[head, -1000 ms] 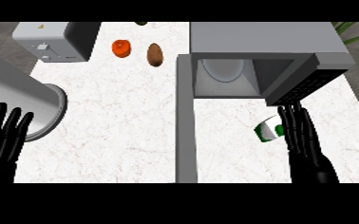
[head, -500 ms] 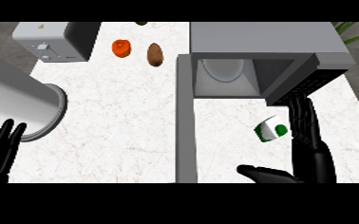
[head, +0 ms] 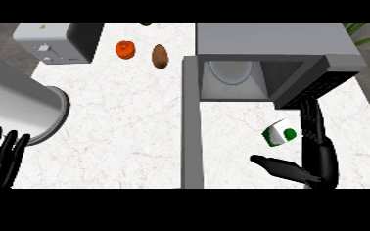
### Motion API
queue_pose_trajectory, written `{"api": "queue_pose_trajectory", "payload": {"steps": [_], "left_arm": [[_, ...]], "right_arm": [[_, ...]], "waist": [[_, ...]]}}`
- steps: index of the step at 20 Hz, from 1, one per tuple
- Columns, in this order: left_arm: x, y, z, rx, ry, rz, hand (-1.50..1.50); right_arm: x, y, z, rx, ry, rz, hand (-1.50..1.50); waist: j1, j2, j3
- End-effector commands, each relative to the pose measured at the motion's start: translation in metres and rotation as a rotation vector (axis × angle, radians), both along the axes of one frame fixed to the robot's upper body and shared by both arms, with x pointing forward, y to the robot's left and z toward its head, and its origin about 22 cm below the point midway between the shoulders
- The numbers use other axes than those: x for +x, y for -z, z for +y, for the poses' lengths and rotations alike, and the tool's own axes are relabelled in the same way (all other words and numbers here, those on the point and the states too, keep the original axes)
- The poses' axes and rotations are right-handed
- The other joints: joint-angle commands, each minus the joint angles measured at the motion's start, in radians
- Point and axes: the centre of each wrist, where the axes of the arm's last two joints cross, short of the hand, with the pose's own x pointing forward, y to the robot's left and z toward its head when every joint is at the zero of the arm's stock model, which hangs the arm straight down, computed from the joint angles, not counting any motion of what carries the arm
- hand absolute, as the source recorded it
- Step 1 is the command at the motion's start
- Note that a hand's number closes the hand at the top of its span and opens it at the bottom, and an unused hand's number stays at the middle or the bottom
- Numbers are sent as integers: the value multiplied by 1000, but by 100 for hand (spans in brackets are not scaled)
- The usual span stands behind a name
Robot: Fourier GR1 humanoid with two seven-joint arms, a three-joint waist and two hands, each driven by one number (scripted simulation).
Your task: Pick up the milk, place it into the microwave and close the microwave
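You look steeply down on a white marbled counter (head: pixel 130 117), and a grey vertical strip (head: pixel 191 127) divides it into a wide part at the left and a narrower part at the right.

Your right hand (head: pixel 318 151) is over the narrower part, near the lower right corner. It is released: the fingers (head: pixel 312 115) point straight up toward the microwave and the thumb (head: pixel 278 166) stands out to the left. It holds nothing. The milk (head: pixel 279 133), a small white and green carton, lies tilted on the counter just beside the fingers, at their left side; you cannot tell if they touch it. Left of the carton the white surface is free up to the grey strip.

Above the hand stands the microwave (head: pixel 267 39), with its cavity (head: pixel 231 78) open toward you and a round plate inside it. Its door is the grey strip, swung open at the left, and the lower edge of the dark control panel at the right is near the fingertips.

Your left hand (head: pixel 10 151) shows at the lower left edge, fingers up and relaxed, beside a large grey cylinder (head: pixel 29 107). Farther up, well apart from both hands, are an orange fruit (head: pixel 126 49), a brown oval object (head: pixel 160 55) and a grey toaster (head: pixel 57 41) in the corner.
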Motion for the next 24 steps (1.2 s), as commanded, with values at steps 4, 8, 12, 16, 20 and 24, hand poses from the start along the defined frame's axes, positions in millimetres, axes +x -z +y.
{"api": "queue_pose_trajectory", "payload": {"steps": [4, 8, 12, 16, 20, 24], "left_arm": [[-7, -8, -8, 8, 11, -8, -150], [-20, -17, 10, -1, 10, 3, -150], [-17, 1, 7, 1, -17, -8, -150], [-15, 2, 5, -6, -8, 3, -150], [-21, 1, 17, -5, -17, 0, -150], [-10, -9, -9, -15, -5, 5, -150]], "right_arm": [[-6, 19, -50, -14, 50, 25, -150], [-3, 49, -50, -39, 38, 56, -150], [11, 67, -50, -65, 6, 111, -150], [22, 83, -56, -51, -1, 124, -150], [8, 90, -77, -60, 20, 130, -150], [13, 96, -99, -98, 30, 146, -150]], "waist": [[-3, 0, 0], [1, 0, 0], [4, 0, 0], [5, 1, 0], [2, 0, 0], [2, 1, 1]]}}
